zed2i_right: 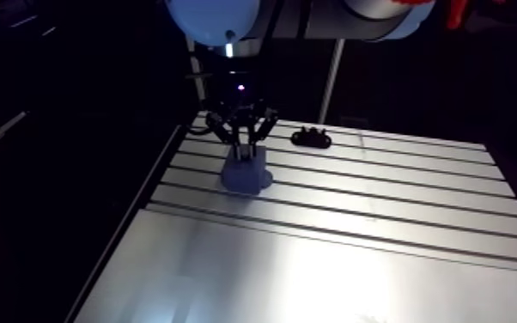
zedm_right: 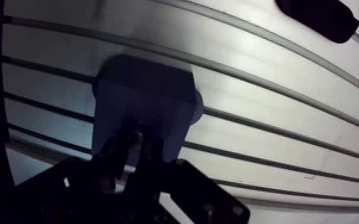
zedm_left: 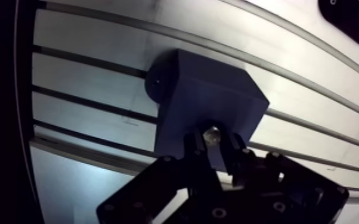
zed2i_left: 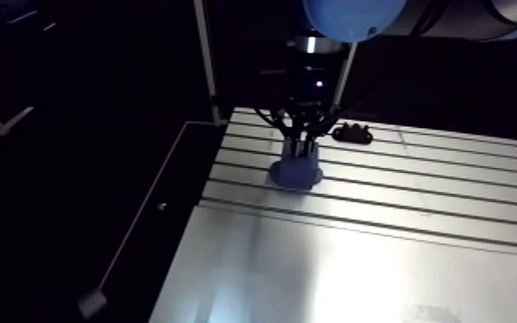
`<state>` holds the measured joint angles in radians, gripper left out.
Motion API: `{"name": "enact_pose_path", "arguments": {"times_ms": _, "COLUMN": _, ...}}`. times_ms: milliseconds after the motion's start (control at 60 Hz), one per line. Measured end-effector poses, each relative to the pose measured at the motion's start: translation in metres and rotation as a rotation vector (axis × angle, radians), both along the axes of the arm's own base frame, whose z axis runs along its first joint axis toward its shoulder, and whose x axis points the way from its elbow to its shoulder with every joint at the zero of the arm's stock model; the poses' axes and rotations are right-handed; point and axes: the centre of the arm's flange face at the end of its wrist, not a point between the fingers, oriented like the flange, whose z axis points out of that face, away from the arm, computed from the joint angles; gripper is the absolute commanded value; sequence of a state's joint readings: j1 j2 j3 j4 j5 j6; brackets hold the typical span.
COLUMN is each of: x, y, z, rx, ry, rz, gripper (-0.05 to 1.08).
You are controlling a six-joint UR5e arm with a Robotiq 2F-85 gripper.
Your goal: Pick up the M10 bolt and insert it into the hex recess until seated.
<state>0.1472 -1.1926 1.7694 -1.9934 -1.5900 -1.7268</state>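
A dark blue block with a flat base flange stands on the slotted table. In the arm view my gripper comes straight down onto the block. The wrist view shows my gripper shut on the M10 bolt. Its shiny metal end shows between the two dark fingers, right at the near part of the block's top face. The hex recess is hidden under the bolt and fingers, so I cannot tell how deep the bolt sits.
A small black fixture lies on the table behind and to the right of the block. The table's left edge runs close to the block, with a dark drop beyond it. Smooth plate fills the near side.
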Motion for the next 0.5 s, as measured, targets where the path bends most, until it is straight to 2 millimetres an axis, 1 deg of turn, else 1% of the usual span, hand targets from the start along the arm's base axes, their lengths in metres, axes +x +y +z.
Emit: {"name": "enact_pose_path", "arguments": {"times_ms": 500, "x": -0.0018, "y": 0.0007, "z": 0.0019, "rx": -0.002, "ry": 0.003, "rz": 0.026, "gripper": 0.72}}
